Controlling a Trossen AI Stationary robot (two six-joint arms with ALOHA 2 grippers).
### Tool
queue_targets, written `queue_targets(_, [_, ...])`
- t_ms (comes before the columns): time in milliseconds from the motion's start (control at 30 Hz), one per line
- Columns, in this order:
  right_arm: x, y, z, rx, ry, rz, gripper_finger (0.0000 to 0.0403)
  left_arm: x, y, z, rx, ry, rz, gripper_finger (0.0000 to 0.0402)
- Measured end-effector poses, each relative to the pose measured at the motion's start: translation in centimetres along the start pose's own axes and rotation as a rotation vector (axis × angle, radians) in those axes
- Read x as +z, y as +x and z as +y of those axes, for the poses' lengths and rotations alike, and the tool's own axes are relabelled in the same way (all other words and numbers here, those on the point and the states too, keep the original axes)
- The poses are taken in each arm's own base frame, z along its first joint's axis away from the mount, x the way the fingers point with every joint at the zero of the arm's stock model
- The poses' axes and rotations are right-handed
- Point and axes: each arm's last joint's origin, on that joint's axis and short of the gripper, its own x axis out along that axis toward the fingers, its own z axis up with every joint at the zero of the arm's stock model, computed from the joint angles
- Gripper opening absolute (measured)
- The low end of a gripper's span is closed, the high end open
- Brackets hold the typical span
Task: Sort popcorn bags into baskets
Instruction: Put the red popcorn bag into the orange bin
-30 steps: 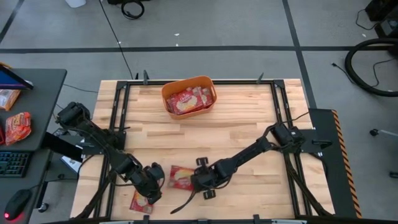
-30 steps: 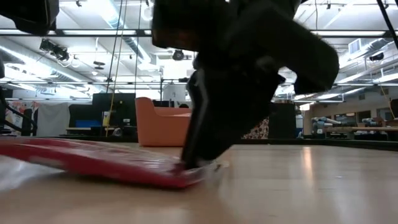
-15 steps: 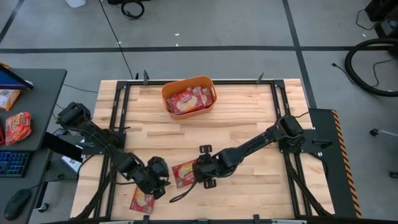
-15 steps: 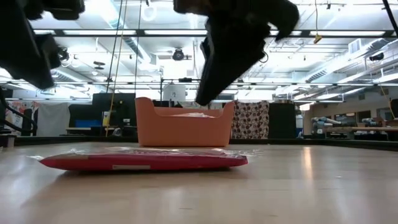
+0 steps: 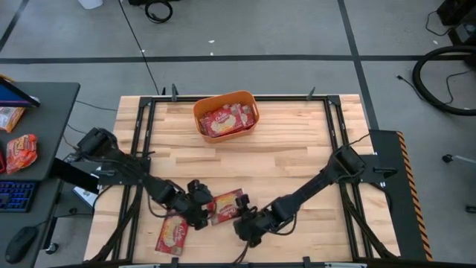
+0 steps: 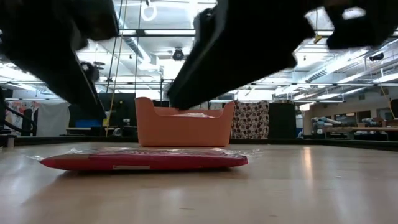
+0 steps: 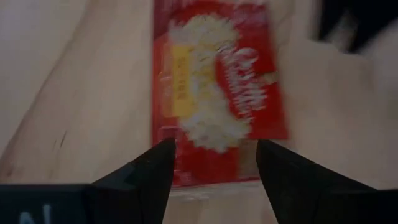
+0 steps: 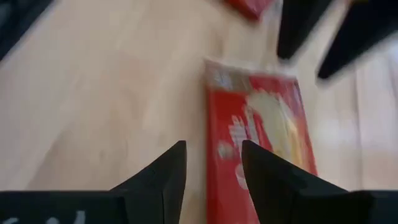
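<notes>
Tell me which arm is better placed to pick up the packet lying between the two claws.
Left, probably. The left claw is open, with its fingers straddling the popcorn bag. The right claw, also open, sits off the bag's edge, toward the table's front.

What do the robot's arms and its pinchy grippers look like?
Both arms are dark, almost black, built from chunky jointed segments. The left gripper and the right gripper each end in two flat, dark, wedge-shaped fingers. Black cables run beside the left arm's base. I see white markings on both grippers.
</notes>
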Motion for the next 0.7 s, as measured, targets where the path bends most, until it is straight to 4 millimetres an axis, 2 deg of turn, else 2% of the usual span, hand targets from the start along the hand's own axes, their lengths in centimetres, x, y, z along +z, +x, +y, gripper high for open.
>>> queue_targets(133, [-0.9,0.6,0.2,0.003,-0.092,-0.006,0.0161,-0.1,1.8,0.8,0.028,0.007,0.045,0.0231])
queue_targets(367, [-1.7,1.7,0.6,0.002,-0.133,0.015,0.0158,-0.4,3.7,1.5,0.027,-0.011,0.112,0.0231])
queue_targets(700, [-2.9,3.2,0.7,-0.071,-0.195,0.069,0.0157,-0.3,3.8,1.5,0.016,-0.015,0.119,0.0231])
